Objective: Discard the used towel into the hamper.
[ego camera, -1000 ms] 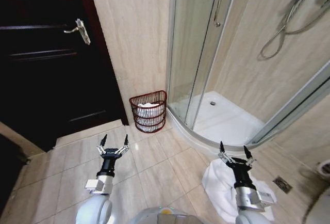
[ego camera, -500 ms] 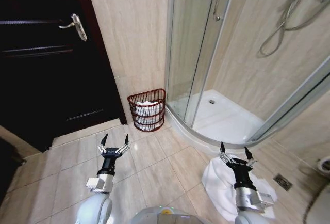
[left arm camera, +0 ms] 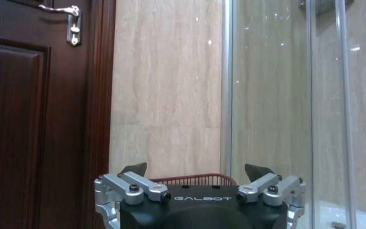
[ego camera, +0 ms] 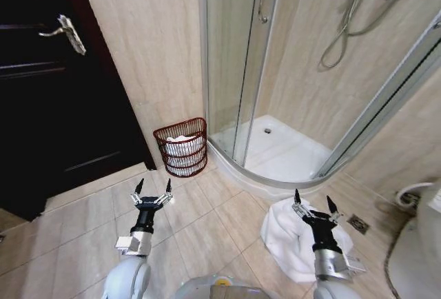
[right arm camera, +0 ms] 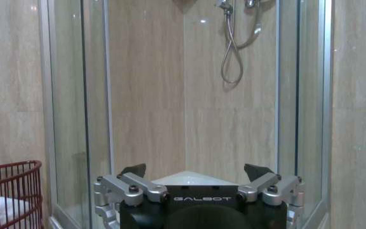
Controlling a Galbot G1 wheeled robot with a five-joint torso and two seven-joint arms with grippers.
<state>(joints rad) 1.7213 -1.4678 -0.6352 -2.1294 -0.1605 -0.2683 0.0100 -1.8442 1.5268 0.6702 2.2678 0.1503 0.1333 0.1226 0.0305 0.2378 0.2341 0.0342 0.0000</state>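
Both end effectors sit low in front of me, empty. Left end effector (ego camera: 152,187) has its fingers spread, above bare floor tile (ego camera: 207,237). Right end effector (ego camera: 311,201) is likewise spread, poised over a crumpled white towel (ego camera: 286,240) lying on the floor beside the shower tray (ego camera: 289,154). The hamper (ego camera: 181,147), dark red wire with thin vertical bars, stands against the beige wall between the dark door (ego camera: 48,99) and the glass enclosure, white cloth inside.
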